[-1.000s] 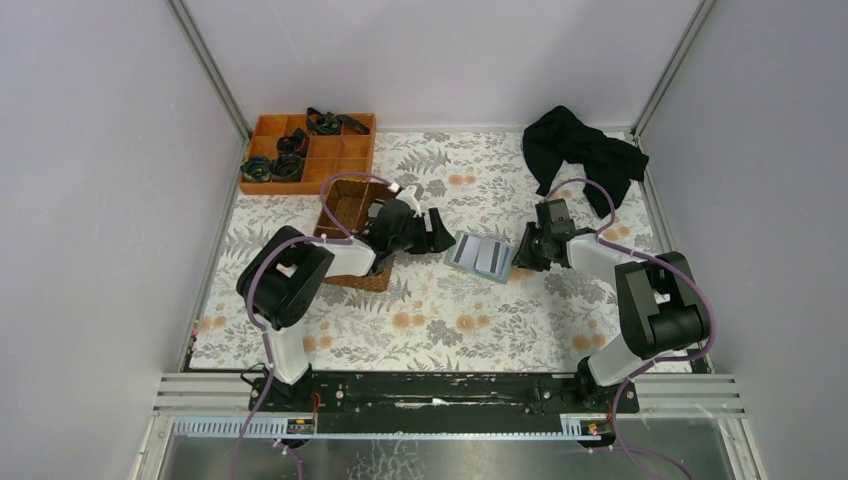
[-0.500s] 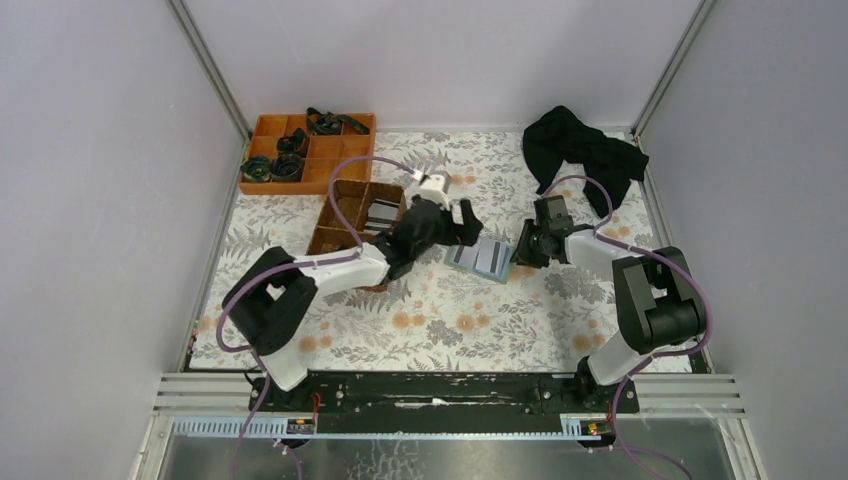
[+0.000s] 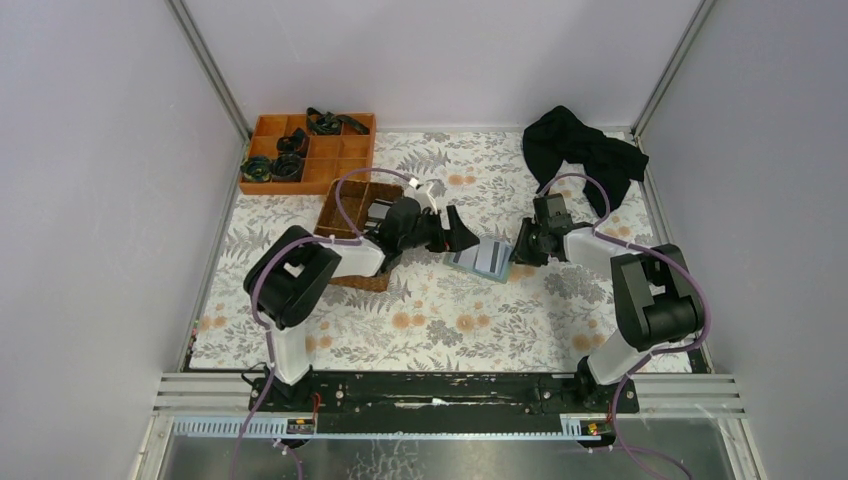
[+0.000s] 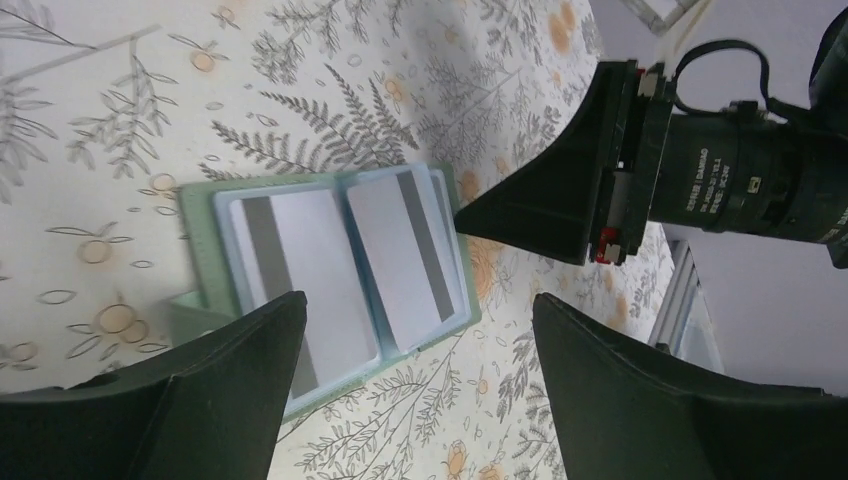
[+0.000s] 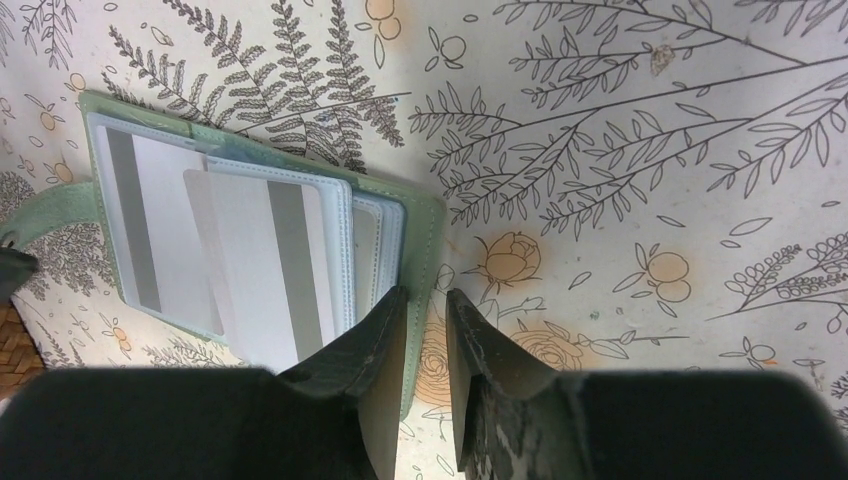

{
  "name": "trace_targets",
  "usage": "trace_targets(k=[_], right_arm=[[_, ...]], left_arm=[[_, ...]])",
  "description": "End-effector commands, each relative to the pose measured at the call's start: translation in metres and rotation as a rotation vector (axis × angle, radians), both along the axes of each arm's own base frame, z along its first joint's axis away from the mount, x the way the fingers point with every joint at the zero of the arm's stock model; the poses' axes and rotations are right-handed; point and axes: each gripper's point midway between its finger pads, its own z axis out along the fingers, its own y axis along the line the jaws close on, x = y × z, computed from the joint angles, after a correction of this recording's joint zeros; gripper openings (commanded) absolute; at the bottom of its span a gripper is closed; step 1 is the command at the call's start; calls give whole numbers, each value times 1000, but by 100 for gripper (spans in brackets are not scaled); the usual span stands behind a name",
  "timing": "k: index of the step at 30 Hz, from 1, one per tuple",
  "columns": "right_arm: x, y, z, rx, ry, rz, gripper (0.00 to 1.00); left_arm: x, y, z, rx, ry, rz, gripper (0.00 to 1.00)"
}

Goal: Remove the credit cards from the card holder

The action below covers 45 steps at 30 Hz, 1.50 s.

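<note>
Both claws worked one spot: the left claw (image 4: 420, 310) hung wide open and empty over the cards (image 4: 405, 250). The right claw (image 5: 428, 300), barely parted, met the right edge of the holder (image 4: 200, 215), open on the surface (image 5: 650, 150); pinching or pressing, I could not tell. Next, seemingly, came nipping one card's edge and sliding it out. A second earlier the left claw was nearer the basket (image 3: 350, 205).

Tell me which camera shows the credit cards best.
Left wrist: both credit cards lie in the open card holder, one wholly unobstructed. Right wrist shows them closer, but the right gripper covers the lower edge of one. Top external shows only tiny pale strips.
</note>
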Motion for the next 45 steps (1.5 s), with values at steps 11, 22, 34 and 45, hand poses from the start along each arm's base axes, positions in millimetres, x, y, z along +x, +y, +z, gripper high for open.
trace_targets(k=[11, 22, 34, 45], right_arm=[[3, 5, -9, 5, 33, 40, 29], [3, 17, -16, 57, 69, 75, 30], [1, 16, -22, 55, 86, 71, 31], [1, 18, -23, 63, 88, 75, 31]], left_arm=[[-14, -48, -19, -150, 94, -164, 89], [-22, -61, -28, -289, 178, -208, 87], [-40, -66, -12, -402, 244, -306, 86], [-43, -70, -28, -421, 296, -312, 86]])
